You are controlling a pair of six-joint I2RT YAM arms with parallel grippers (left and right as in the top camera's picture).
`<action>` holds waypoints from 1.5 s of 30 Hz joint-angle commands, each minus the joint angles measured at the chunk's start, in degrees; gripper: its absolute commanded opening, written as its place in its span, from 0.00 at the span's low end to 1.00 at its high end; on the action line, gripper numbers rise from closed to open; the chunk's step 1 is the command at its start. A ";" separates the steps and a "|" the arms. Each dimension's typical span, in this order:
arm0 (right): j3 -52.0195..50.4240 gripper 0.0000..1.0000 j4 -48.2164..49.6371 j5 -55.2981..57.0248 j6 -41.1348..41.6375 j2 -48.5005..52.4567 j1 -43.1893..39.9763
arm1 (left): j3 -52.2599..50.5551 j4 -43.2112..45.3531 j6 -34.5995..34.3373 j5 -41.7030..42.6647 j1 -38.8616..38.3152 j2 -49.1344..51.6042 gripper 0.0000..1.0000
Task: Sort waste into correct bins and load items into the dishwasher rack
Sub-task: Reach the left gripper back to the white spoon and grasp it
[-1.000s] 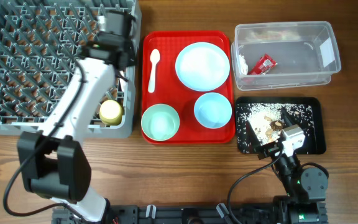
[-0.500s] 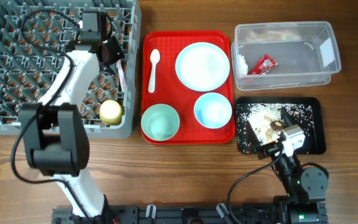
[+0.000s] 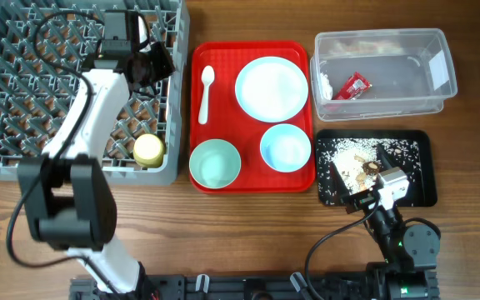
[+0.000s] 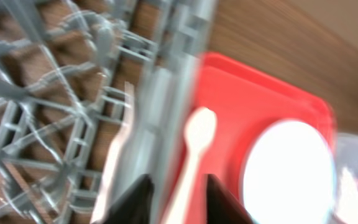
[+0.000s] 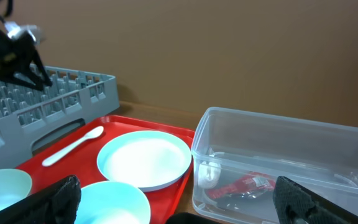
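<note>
Found grey dishwasher rack (image 3: 23,100) at far left, yellow cup (image 3: 148,149) in its near right corner. Noted left gripper (image 4: 179,199) at rack's right wall, jaws apart, gripping nothing; view blurred. Logged red tray (image 3: 251,125) just right, carrying plate (image 3: 272,87), green-tinted bowl (image 3: 215,162), blue bowl (image 3: 286,147), spoon (image 3: 205,92). Recorded clear tub (image 3: 398,83) far right, red wrapper (image 3: 355,85) inside; black tray (image 3: 419,183) nearer, strewn with crumbs (image 3: 348,150). Observed right gripper (image 3: 363,171) above black tray, spread wide, empty.

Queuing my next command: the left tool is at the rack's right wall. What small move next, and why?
Probably shift the left tool right, over the white spoon on the red tray: the tool looks open and empty, and the spoon lies just past the rack wall.
</note>
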 commanded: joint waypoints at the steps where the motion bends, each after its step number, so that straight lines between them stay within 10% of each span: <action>1: -0.79 1.00 0.26 -0.92 0.66 -0.74 -0.31 | 0.24 -3.52 6.29 1.09 -5.25 -1.27 0.57; 8: -0.79 1.00 0.26 -0.90 0.66 -0.74 -0.31 | 0.24 -3.56 8.22 -20.90 -13.51 2.78 0.68; 23: -0.79 1.00 0.26 -0.90 0.68 -0.74 -0.31 | 0.24 3.19 8.24 -20.04 -14.80 16.63 0.48; 33: -0.79 1.00 0.26 -0.90 0.66 -0.74 -0.31 | 0.26 3.48 8.22 -13.97 -16.28 18.60 0.04; 45: -0.79 1.00 0.26 -0.90 0.66 -0.74 -0.31 | 0.61 -3.54 7.98 -13.60 -17.07 8.57 0.04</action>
